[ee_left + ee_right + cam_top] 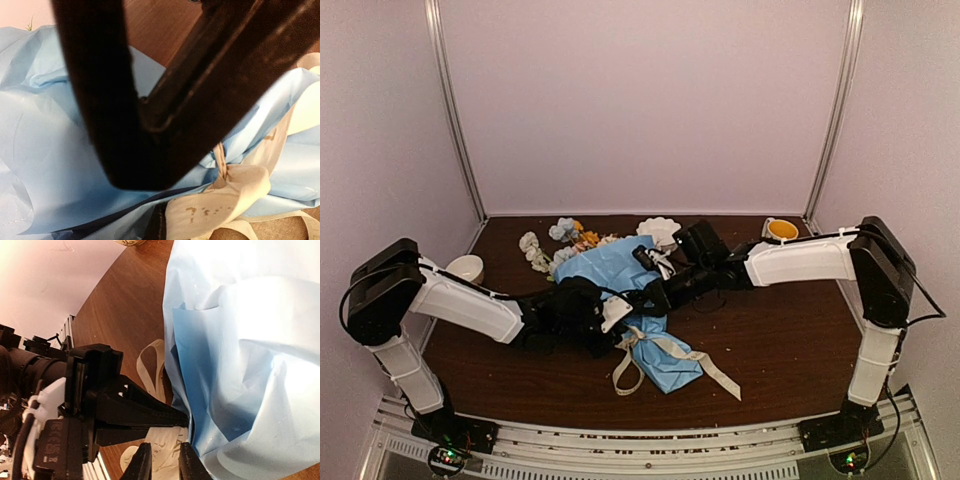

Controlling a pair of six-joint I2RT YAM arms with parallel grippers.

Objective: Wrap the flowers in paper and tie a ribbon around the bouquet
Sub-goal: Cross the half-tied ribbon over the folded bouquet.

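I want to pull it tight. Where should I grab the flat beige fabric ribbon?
Probably the ribbon's long loose tail, lying flat on the brown wooden table right of the light-blue paper cone. Come straight down from above; it lies free there.

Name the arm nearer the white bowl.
Left. The left arm passes right beside the white bowl; the right arm extends from the opposite side, well away from it.

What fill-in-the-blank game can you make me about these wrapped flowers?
The thin paper around the long-stemmed artificial flowers is light ___.
A flat beige fabric ___ is tied around that paper.
The plain round white bowl stands at the dark brown wooden table's ___ edge.
Missing words: blue; ribbon; left.
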